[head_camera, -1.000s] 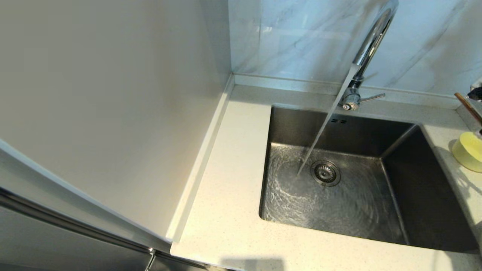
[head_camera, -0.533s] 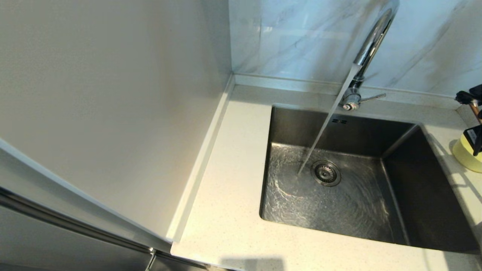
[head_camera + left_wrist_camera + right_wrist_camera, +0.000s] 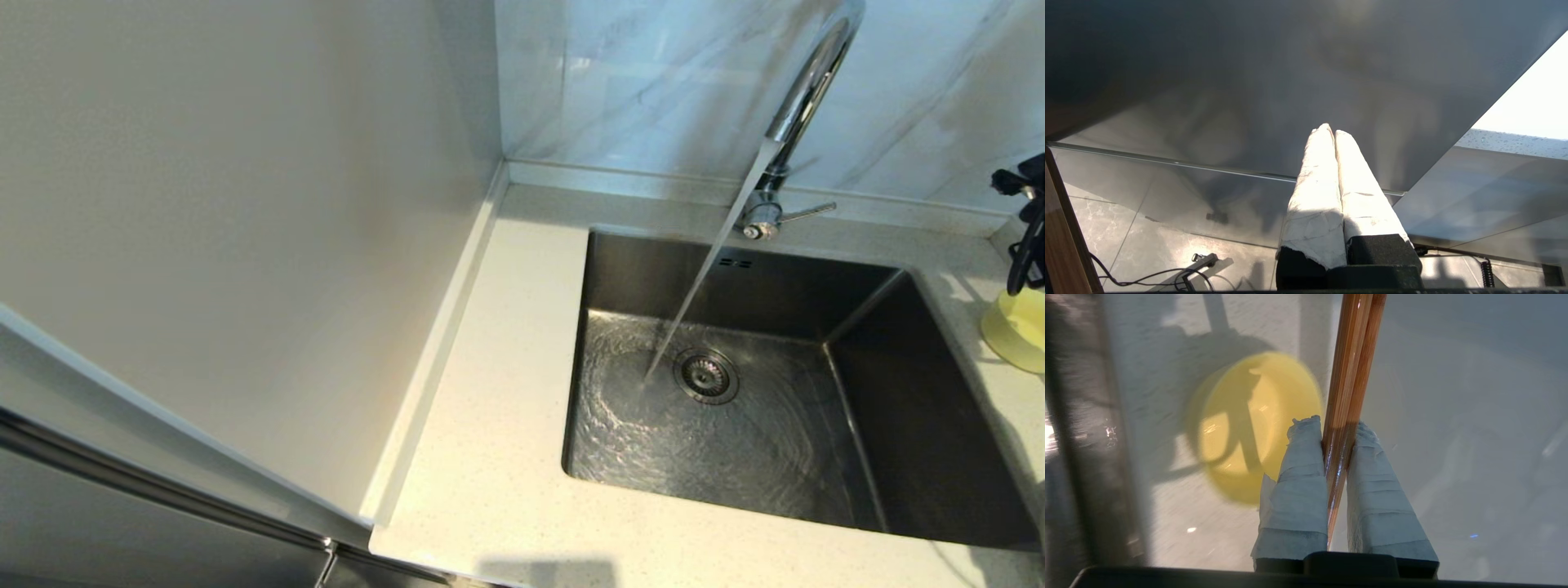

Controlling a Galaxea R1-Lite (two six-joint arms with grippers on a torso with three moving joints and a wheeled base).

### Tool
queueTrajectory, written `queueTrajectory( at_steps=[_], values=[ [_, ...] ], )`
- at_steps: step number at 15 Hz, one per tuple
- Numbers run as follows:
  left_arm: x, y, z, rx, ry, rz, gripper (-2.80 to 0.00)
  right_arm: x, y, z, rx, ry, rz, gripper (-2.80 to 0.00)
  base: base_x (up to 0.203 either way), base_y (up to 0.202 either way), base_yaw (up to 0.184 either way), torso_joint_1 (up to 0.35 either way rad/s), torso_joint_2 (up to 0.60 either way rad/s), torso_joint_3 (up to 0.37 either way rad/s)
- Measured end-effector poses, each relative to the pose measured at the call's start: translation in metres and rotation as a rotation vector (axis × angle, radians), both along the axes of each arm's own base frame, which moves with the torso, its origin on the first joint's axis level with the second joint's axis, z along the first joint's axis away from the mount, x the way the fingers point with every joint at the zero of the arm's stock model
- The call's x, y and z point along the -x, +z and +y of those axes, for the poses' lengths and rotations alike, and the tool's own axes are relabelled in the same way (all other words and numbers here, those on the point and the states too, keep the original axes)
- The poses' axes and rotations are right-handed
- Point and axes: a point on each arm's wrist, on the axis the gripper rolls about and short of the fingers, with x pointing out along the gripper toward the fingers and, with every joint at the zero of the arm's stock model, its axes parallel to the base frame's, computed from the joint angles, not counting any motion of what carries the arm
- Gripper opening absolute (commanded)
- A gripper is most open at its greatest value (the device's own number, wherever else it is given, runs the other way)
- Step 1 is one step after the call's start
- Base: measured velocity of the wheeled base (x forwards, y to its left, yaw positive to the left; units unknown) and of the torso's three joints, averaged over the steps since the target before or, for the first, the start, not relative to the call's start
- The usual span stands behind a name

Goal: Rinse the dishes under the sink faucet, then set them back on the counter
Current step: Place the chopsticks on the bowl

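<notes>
Gripping 2 chopsticks [image 3: 1349,375] above empty yellow bowl [image 3: 1257,424], right tool [image 3: 1337,430]; left tool [image 3: 1329,132] closed, parked.

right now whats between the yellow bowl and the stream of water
In the head view, between the yellow bowl and the stream of water lie a strip of counter and the sink's right wall and wet floor; no dish sits there.

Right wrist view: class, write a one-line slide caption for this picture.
Right tool clamps the wooden chopsticks above the speckled counter, with the yellow bowl standing below.
</notes>
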Motion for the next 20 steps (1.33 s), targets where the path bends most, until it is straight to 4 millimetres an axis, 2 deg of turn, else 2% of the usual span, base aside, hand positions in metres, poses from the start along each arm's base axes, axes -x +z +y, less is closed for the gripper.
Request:
queueTrajectory(
  at_steps=[3,7,13,19,20],
  values=[
    [0.000,0.000,0.000,0.000,0.000,0.000,-2.80,-0.008,-0.008,-0.020,0.037,0.000,0.070,-2.80,0.000,0.000,0.000,0.000,0.00,0.000],
    [0.000,0.000,0.000,0.000,0.000,0.000,-2.80,-0.018,-0.024,-0.029,0.025,-0.008,0.108,-2.80,0.000,0.000,0.000,0.000,0.00,0.000],
    [0.000,0.000,0.000,0.000,0.000,0.000,-2.80,-0.030,-0.034,-0.037,0.066,0.012,0.122,-2.80,0.000,0.000,0.000,0.000,0.00,0.000],
    [0.000,0.000,0.000,0.000,0.000,0.000,-2.80,-0.030,-0.038,-0.036,0.063,0.021,0.138,-2.80,0.000,0.000,0.000,0.000,0.00,0.000],
    [0.000,0.000,0.000,0.000,0.000,0.000,-2.80,-0.029,-0.040,-0.036,0.062,0.022,0.143,0.00,0.000,0.000,0.000,0.000,0.00,0.000]
  ],
)
